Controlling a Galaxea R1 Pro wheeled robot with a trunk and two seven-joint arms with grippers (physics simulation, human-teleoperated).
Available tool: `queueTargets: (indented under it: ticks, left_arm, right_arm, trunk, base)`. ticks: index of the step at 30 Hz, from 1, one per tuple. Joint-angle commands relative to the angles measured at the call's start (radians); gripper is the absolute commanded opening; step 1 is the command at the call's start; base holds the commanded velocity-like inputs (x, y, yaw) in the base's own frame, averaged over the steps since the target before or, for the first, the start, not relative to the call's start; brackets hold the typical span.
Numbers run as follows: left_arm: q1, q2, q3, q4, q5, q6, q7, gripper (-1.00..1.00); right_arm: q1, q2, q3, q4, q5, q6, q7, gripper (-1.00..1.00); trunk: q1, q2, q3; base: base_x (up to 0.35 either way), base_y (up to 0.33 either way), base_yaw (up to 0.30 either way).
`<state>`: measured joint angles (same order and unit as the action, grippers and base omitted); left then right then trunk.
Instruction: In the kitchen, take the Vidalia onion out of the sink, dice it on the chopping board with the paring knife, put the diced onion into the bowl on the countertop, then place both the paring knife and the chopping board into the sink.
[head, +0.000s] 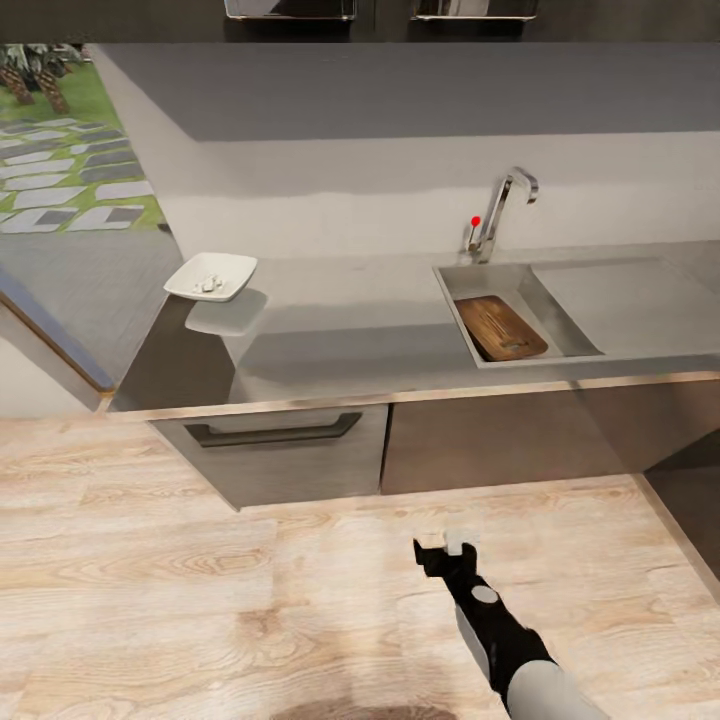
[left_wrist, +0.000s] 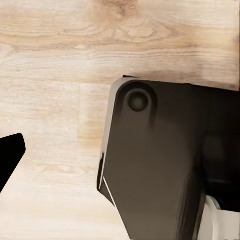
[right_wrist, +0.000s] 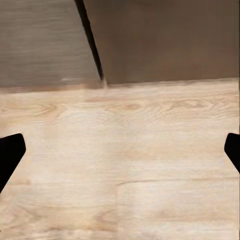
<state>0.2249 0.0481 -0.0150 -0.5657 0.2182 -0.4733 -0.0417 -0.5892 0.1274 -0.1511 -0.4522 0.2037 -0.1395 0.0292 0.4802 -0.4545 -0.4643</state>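
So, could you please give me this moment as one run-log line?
chopping board: in sink | bowl: on countertop, holds pale pieces | right gripper: open over floor, empty

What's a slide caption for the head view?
Chopping board in the sink, bowl at the countertop's end.

The chopping board (head: 500, 327) was dark brown with grain, the bowl (head: 211, 276) white, the countertop (head: 350, 320) glossy grey, the floor (head: 200, 580) pale wood-grained.
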Motion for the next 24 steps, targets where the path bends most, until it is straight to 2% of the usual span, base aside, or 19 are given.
queueTargets:
  ticks: [1, 4, 6, 9, 10, 11, 14, 16, 20, 24]
  left_arm:
    - [0.001, 0.001, -0.001, -0.005, 0.010, -0.001, -0.004, 1.00]
    - [0.001, 0.001, -0.002, -0.017, 0.010, -0.001, -0.004, 1.00]
    - [0.001, 0.001, -0.001, -0.016, 0.010, -0.001, -0.005, 1.00]
    - [0.001, 0.001, -0.001, -0.012, 0.010, -0.001, -0.005, 1.00]
    - [0.001, 0.001, -0.001, -0.011, 0.010, -0.001, -0.005, 1.00]
    - [0.001, 0.001, -0.001, -0.008, 0.010, -0.001, -0.005, 1.00]
    - [0.001, 0.002, -0.001, 0.006, 0.010, -0.002, -0.006, 1.00]
    - [0.001, 0.012, -0.001, 0.013, 0.010, -0.004, -0.006, 1.00]
    - [0.001, 0.024, 0.000, 0.018, 0.011, -0.005, -0.006, 1.00]
    - [0.001, 0.027, 0.000, 0.018, 0.011, -0.005, -0.006, 1.00]
  right_arm:
    - [-0.001, -0.006, -0.008, 0.058, 0.012, -0.048, -0.001, 1.00]
    - [0.000, -0.051, -0.008, 0.324, 0.014, -0.288, -0.021, 1.00]
    - [0.041, -0.074, -0.008, 0.390, 0.013, -0.393, -0.026, 1.00]
    - [0.156, -0.088, -0.009, 0.422, 0.010, -0.467, -0.030, 1.00]
    - [0.172, -0.090, -0.009, 0.425, 0.010, -0.478, -0.030, 1.00]
    - [0.222, -0.096, -0.009, 0.429, 0.008, -0.518, -0.030, 1.00]
    - [0.304, -0.108, -0.010, 0.433, -0.018, -0.635, -0.031, 1.00]
    - [0.337, -0.110, -0.010, 0.434, -0.061, -0.719, -0.031, 1.00]
    - [0.366, -0.112, -0.010, 0.435, -0.139, -0.822, -0.032, 1.00]
    - [0.372, -0.111, -0.009, 0.435, -0.163, -0.855, -0.032, 1.00]
  trunk:
    - [0.001, -0.002, -0.001]
    - [0.001, -0.002, -0.001]
    - [0.001, -0.002, 0.000]
    - [0.001, -0.002, 0.004]
    - [0.001, -0.002, 0.005]
    - [0.001, -0.002, 0.006]
    - [0.001, -0.002, 0.011]
    - [0.001, -0.002, 0.014]
    - [0.001, -0.002, 0.020]
    - [0.001, -0.002, 0.027]
  base:
    - [0.000, 0.000, 0.000]
    - [0.000, 0.000, 0.000]
    - [0.000, 0.000, 0.000]
    - [0.000, 0.000, 0.000]
    - [0.000, 0.000, 0.000]
    - [0.000, 0.000, 0.000]
    - [0.000, 0.000, 0.000]
    - [0.000, 0.000, 0.000]
    - [0.000, 0.000, 0.000]
    - [0.000, 0.000, 0.000]
